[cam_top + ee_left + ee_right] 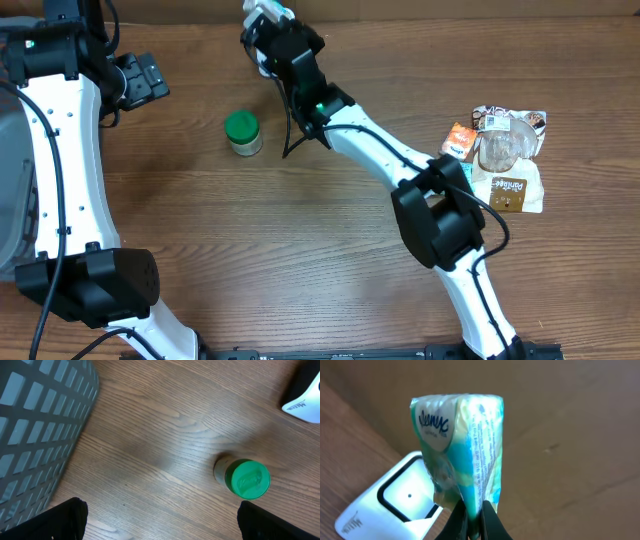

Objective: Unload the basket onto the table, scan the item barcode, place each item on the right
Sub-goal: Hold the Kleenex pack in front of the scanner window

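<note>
The Kleenex tissue pack (457, 445) is clamped by its lower edge in the right end effector (472, 517), close to the white barcode scanner (395, 497), which suggests the scanning step. The next move probably calls for turning the pack's barcode toward the scanner window. The left end effector (160, 520) stands wide apart and empty near the green-lidded jar (246, 479).

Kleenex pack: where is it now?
Right wrist view: Kleenex pack pinched upright in the shut right pincer, over the white scanner; overhead, that's the far edge of the table, beyond the green-lidded jar.
</note>
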`<act>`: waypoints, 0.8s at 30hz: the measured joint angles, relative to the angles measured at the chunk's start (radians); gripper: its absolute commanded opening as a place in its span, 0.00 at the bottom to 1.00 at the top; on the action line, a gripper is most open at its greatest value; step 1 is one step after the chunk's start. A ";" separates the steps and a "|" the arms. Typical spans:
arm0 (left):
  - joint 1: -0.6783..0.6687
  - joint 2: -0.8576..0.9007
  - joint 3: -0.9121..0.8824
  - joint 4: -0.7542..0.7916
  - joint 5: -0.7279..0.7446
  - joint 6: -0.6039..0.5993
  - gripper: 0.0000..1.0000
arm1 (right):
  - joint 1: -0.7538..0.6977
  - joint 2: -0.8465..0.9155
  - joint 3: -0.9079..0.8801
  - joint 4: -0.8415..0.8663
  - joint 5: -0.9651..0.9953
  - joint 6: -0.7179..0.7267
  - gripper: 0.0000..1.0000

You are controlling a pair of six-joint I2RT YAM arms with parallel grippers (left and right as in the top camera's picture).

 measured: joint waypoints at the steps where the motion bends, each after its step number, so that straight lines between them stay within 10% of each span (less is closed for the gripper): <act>1: 0.000 0.000 0.000 0.000 0.000 0.000 1.00 | -0.002 0.022 0.000 0.004 -0.001 -0.030 0.04; 24: 0.000 0.000 0.000 0.000 0.000 0.000 0.99 | -0.076 0.149 0.000 0.132 -0.036 -0.398 0.04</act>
